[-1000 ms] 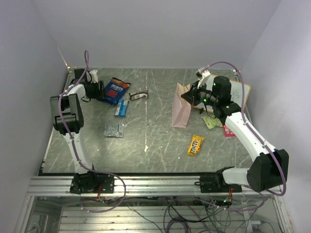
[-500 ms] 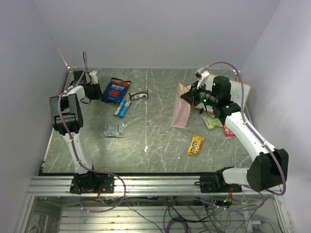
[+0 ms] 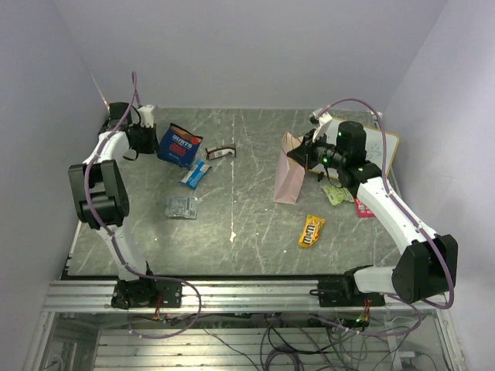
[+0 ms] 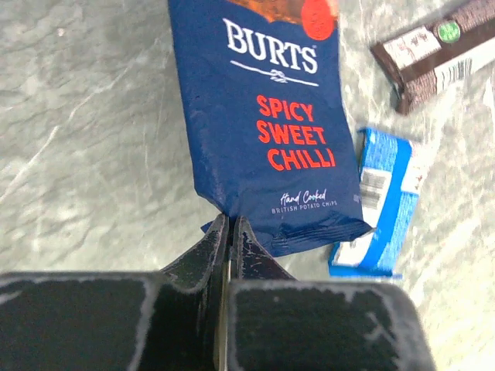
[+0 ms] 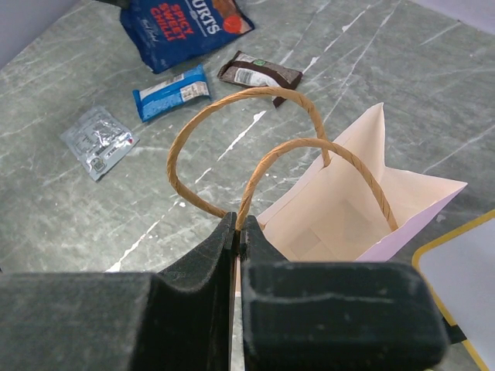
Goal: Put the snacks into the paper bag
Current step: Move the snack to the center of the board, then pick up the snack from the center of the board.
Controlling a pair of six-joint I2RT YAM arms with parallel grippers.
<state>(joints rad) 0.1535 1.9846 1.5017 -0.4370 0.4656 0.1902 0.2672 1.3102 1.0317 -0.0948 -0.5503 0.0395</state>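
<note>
My left gripper (image 3: 155, 141) (image 4: 230, 224) is shut on the bottom edge of the dark blue chip bag (image 3: 179, 144) (image 4: 263, 131) at the back left. My right gripper (image 3: 298, 154) (image 5: 237, 224) is shut on a handle of the paper bag (image 3: 288, 174) (image 5: 348, 216), which stands open. On the table lie the blue-white packet (image 3: 195, 173) (image 4: 379, 201), the brown bar (image 3: 220, 152) (image 4: 437, 50), the silver-grey packet (image 3: 181, 205) (image 5: 100, 141), the yellow M&M's (image 3: 312, 230), the light green packet (image 3: 336, 193) and the pink-red packet (image 3: 363, 209).
A white board with a yellow rim (image 3: 383, 147) (image 5: 464, 270) is just to the right of the paper bag, under my right arm. Walls close in the table at the left, back and right.
My left gripper has shut on the chip bag and drawn it a little toward the back left. The right arm and the paper bag have not moved.
</note>
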